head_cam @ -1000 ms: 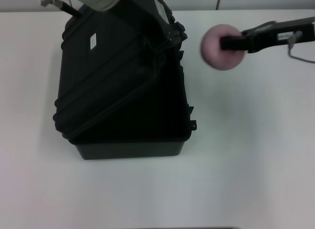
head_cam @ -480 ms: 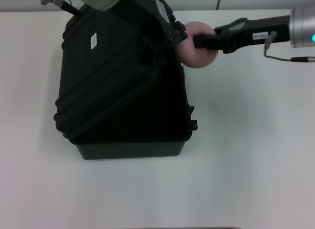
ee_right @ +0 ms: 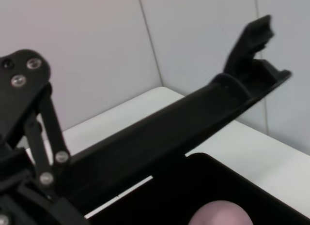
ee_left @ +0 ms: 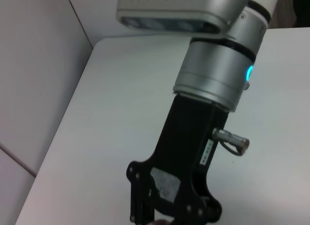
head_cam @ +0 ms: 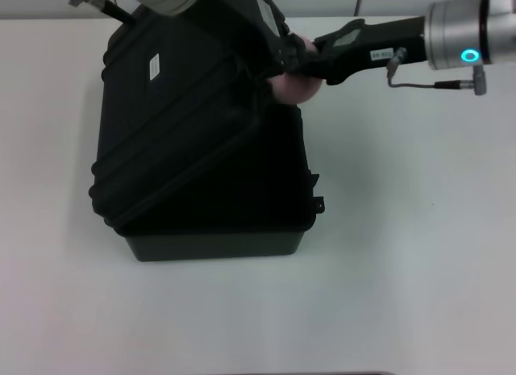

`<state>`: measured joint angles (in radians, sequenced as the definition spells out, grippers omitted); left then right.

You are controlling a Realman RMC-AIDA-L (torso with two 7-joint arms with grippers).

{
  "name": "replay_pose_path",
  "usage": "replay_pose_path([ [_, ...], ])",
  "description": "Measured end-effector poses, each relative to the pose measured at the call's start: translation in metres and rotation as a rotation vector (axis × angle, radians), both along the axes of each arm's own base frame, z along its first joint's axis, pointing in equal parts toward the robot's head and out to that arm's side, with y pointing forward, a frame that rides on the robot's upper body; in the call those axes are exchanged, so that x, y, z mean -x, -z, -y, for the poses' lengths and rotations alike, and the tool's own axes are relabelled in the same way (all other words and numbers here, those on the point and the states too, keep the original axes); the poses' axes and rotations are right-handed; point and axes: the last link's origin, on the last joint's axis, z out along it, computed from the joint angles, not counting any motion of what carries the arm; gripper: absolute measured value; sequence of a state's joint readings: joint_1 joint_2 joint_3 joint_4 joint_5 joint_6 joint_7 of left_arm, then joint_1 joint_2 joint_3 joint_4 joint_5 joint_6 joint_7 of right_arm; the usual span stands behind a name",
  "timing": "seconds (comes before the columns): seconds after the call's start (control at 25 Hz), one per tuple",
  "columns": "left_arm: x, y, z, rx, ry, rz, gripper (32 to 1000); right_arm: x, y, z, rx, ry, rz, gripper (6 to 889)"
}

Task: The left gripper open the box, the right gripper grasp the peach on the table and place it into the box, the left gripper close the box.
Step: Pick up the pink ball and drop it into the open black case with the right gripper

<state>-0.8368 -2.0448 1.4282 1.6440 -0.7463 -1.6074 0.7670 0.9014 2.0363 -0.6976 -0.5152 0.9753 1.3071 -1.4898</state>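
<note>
The black box stands open on the white table, its ribbed lid tilted up. At the lid's far right edge my left gripper is shut on the lid and holds it raised. From the right, my right gripper reaches in, shut on the pink peach. The peach hangs at the box's far right rim, partly hidden behind the grippers. In the right wrist view the peach sits just above the dark box interior, under the raised lid. The left wrist view shows the right gripper close by.
White tabletop lies to the right of and in front of the box. The right arm's silver wrist, with its cyan light and thin cable, hangs over the far right of the table. A wall runs along the table's far edge.
The right gripper has carried the peach leftwards, from above the bare table to the box's far right rim. The left gripper and the raised lid have not moved.
</note>
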Motion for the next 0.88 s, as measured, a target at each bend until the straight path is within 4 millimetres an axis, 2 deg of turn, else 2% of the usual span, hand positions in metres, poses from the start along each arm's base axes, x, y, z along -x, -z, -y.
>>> replay_pose_path([
  [0.64, -0.002, 0.0, 0.0, -0.003, 0.007, 0.003, 94, 0.008, 0.009, -0.003, -0.002, -0.011, 0.005, 74],
  [0.88, -0.002, 0.0, -0.001, -0.004, 0.008, 0.005, 95, 0.016, 0.021, -0.003, 0.036, -0.018, 0.037, 76],
])
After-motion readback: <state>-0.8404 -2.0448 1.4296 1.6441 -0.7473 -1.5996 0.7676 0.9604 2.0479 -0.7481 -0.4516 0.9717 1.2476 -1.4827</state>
